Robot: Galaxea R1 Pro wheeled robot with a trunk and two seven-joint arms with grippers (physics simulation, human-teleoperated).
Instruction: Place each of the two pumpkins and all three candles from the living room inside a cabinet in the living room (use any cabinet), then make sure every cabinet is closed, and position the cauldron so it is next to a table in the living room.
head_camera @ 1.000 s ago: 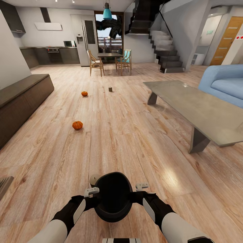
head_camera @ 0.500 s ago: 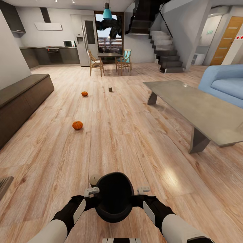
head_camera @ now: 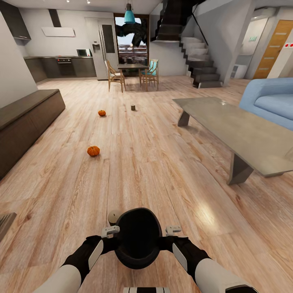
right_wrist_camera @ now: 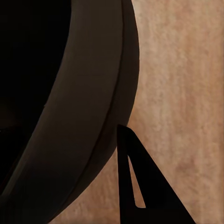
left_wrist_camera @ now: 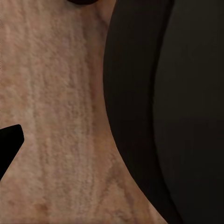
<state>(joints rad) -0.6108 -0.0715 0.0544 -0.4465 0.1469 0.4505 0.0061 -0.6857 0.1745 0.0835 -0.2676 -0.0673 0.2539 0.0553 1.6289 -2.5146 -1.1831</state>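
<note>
Pumpkins point(head_camera: 93, 151) lie between cabinet point(head_camera: 24, 122) and table point(head_camera: 240, 134).

wood floor point(head_camera: 162, 171) carries two pumpkins point(head_camera: 93, 151), a candle point(head_camera: 133, 107).

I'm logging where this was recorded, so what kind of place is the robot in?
Most likely an open-plan home: a living area with a blue sofa and a low grey coffee table on a wood plank floor, running back to a kitchen and a staircase.
</note>
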